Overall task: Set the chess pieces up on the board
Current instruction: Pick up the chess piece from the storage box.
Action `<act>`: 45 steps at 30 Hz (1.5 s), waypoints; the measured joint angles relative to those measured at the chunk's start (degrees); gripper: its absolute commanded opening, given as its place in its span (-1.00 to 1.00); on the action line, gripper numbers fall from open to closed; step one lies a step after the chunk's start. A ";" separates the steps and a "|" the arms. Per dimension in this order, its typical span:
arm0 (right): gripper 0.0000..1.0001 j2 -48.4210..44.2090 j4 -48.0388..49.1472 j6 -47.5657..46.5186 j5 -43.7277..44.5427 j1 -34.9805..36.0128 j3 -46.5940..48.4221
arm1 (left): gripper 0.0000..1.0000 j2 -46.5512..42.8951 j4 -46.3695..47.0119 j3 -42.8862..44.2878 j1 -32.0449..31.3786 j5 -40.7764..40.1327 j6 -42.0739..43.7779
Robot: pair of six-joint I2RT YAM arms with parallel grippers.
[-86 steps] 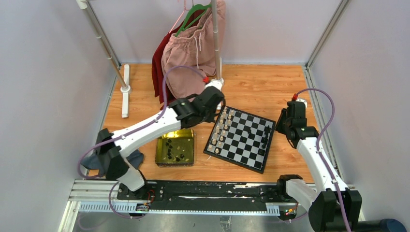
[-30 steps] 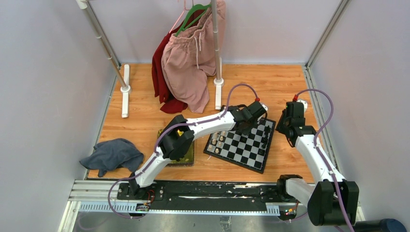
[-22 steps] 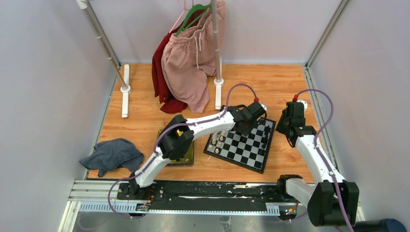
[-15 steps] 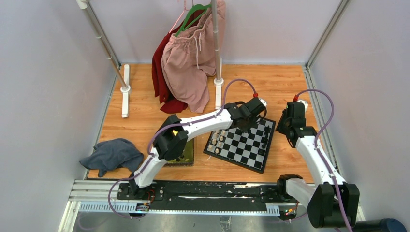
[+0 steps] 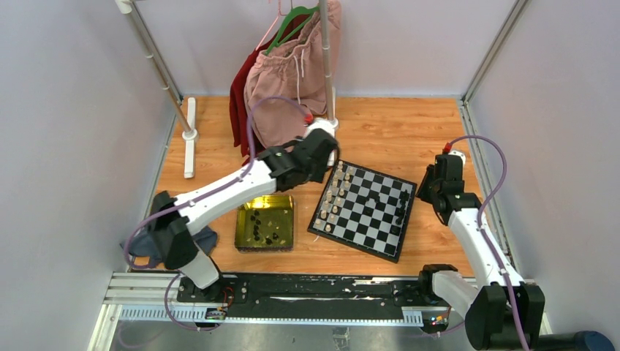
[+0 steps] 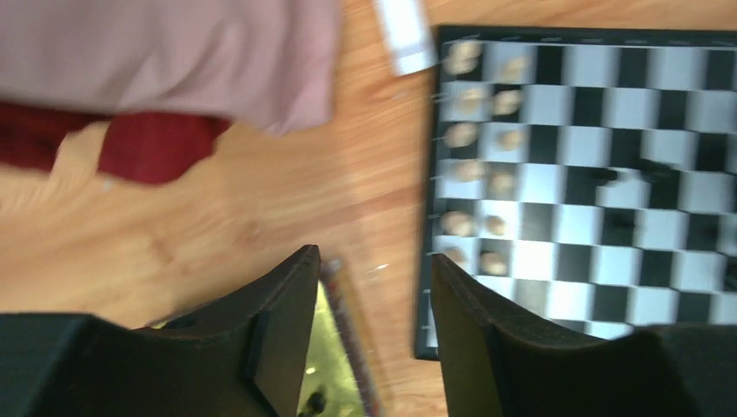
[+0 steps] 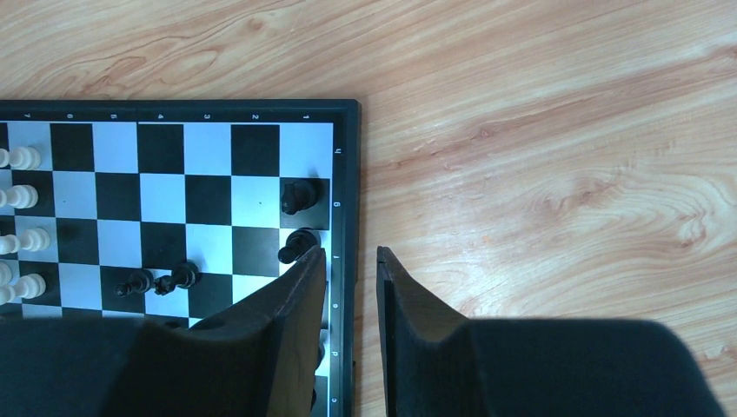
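The board (image 5: 363,219) lies tilted on the wooden floor. Cream pieces (image 5: 335,197) fill its left edge, and a few black chess pieces (image 5: 403,199) stand near its right edge. More black pieces (image 5: 267,235) lie in the yellow-green tray (image 5: 242,219). My left gripper (image 6: 374,261) hangs open and empty over the floor between the tray's corner (image 6: 335,347) and the board's left edge (image 6: 424,287). My right gripper (image 7: 351,254) hovers over the board's right border, its jaws a narrow gap apart with nothing between them. Two black pieces (image 7: 295,195) stand just ahead of its left finger.
Pink and red clothes (image 5: 289,88) hang from a rack behind the board, close to the left wrist. The rack's white feet (image 5: 190,135) rest on the floor. A grey cloth (image 5: 146,245) lies front left, half under the left arm. Grey walls close in on both sides.
The left arm has swung back from over the board's far right part to the floor by its left far corner, and its jaws have opened. The right arm has stayed put.
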 measured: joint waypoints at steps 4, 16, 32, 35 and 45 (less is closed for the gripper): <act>-0.35 -0.46 -0.35 -0.02 -0.57 0.02 0.57 | 0.32 -8.04 -0.61 -13.88 6.23 -2.10 -6.01; -0.35 -0.48 -1.90 0.00 -0.02 4.04 2.62 | 0.14 -22.73 -1.90 -37.42 13.55 -1.77 -20.33; -0.35 -0.15 -3.04 0.00 1.51 6.49 3.76 | 0.01 -25.57 6.01 -46.56 18.49 4.28 -24.52; -0.35 0.11 -3.04 -0.02 1.57 6.56 3.78 | 0.00 -24.76 7.37 -47.17 19.15 4.52 -24.24; -0.35 1.09 -2.99 -0.02 1.86 6.62 3.78 | -0.07 -19.91 11.39 -47.43 21.57 4.96 -22.08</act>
